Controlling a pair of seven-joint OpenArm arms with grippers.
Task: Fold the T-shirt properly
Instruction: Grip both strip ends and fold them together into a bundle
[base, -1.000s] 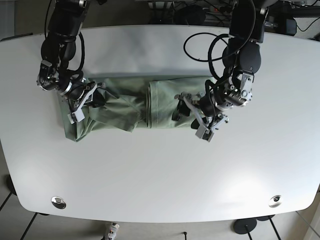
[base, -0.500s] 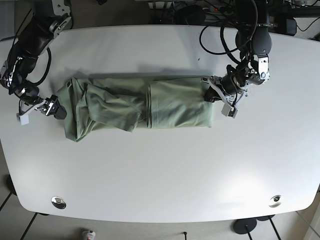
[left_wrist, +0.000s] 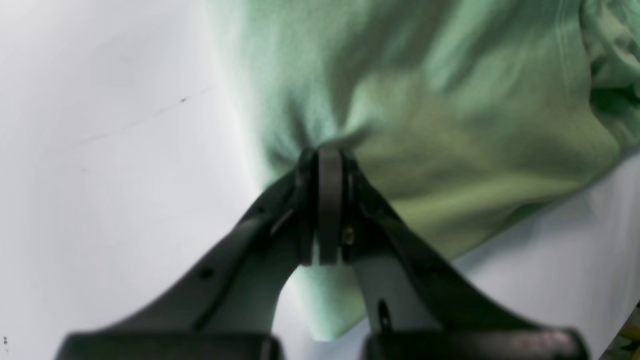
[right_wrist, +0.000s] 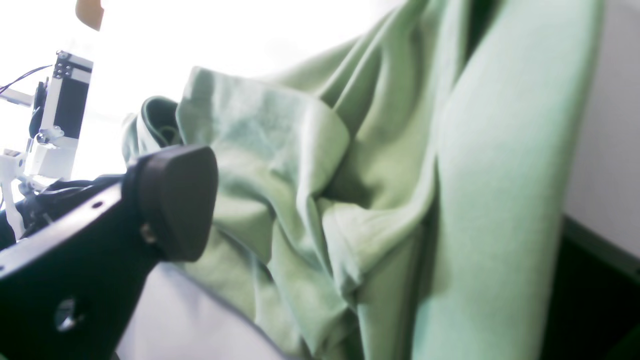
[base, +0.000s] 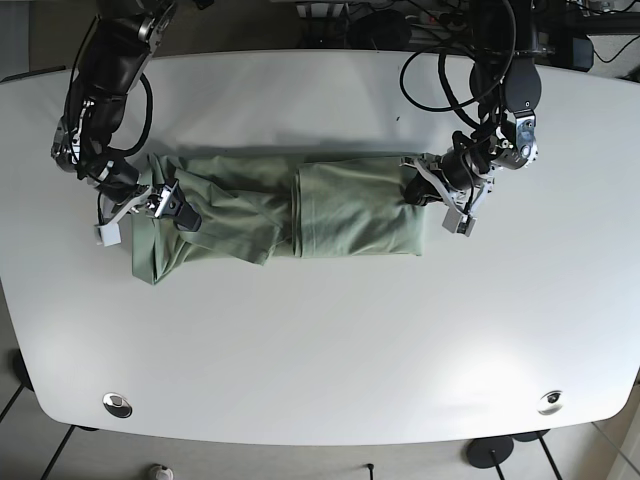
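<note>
Slippage worries me most: my left end effector (left_wrist: 320, 165) is pressed together on a small pinch of the T-shirt (base: 280, 205) at its edge, and so little cloth could pull free if I lift fast. My right end effector (base: 140, 212) sits against the bunched far end with its tips spread, one pad (right_wrist: 175, 200) showing and nothing caught. The shirt lies as a long rumpled band across the desk (base: 320, 340); lifting one end alone could drag the folds askew.

one dark pincer finger (right_wrist: 170, 200) sits against the rumpled green t-shirt (right_wrist: 400, 200) folds.
</note>
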